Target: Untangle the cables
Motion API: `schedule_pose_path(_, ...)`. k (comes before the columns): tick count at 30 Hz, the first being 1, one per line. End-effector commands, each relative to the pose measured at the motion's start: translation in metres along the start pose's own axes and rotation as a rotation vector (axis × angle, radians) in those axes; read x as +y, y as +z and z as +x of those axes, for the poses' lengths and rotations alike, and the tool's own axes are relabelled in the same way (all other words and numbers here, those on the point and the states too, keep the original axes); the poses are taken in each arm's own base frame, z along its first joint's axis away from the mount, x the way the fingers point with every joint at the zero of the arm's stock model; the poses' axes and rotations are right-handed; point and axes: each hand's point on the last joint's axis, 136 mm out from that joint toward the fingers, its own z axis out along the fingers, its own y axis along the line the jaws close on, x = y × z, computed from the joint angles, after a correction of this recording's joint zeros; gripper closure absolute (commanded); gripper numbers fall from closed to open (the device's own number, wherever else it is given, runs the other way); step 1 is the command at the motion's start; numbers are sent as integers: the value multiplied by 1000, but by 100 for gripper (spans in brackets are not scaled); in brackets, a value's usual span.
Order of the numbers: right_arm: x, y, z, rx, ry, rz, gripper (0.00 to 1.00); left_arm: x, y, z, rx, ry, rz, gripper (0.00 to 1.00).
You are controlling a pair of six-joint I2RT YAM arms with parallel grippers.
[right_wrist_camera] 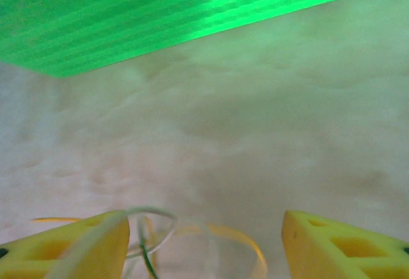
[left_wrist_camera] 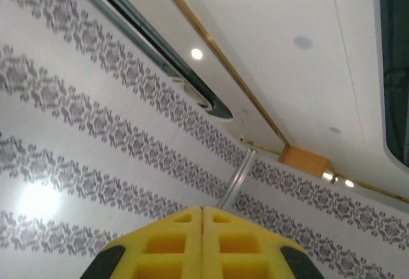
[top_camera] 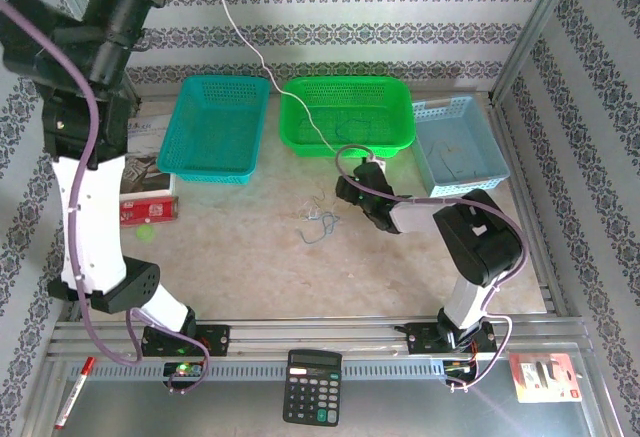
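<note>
Yellow fingers (right_wrist_camera: 64, 247) of the right tool (right_wrist_camera: 203, 228) are spread astride the cables (right_wrist_camera: 153, 211) for pinching; the left tool (left_wrist_camera: 202, 228) is held clenched aloft.

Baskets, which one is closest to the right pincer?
The bright green middle basket; the right pincer sits just before it, the teal basket and pale blue basket lie farther.

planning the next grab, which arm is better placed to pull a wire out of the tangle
Probably right. The right gripper is open low over the table, wires between its fingers; the left gripper is shut, pointing at the ceiling.
</note>
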Motion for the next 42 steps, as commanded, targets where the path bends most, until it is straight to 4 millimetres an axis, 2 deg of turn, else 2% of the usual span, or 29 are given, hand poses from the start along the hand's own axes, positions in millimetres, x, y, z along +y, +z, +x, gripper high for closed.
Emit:
schedule_pose_path(1,-15,-9,-9,-48,100,38,28,-19,-12,-28,-95,78,12,100)
schedule_pose_path(5,-23,-8,-9,-48,132,44,20,-17,-13,-32,-108,103,-8,100)
schedule_pose_path(9,-22,-8,-8,-43,128,39,16,-11,-12,-33,-120,133,-35,100)
schedule_pose_path(13,-32,-8,-2,-35,149,56,14,-4,-13,-40,-155,184,-80,100)
schedule_pose_path(19,-59,-5,4,-34,243,68,13,-2,-20,-58,-226,254,-141,100)
schedule_pose_path(24,-65,-3,6,-30,271,61,17,-2,-25,-67,-260,304,-170,100)
schedule_pose_path(27,-70,-3,8,-37,291,71,31,1,-27,-71,-274,331,-198,100)
schedule_pose_path(31,-72,-5,8,-50,304,51,78,4,-30,-73,-274,374,-230,100)
schedule_pose_path(34,-72,-4,9,-42,320,29,99,10,-28,-69,-260,393,-249,100)
schedule_pose_path(41,-70,0,9,-40,333,-12,100,25,-21,-62,-247,415,-283,100)
schedule_pose_path(42,-69,1,9,-37,332,-18,89,25,-21,-62,-251,420,-287,100)
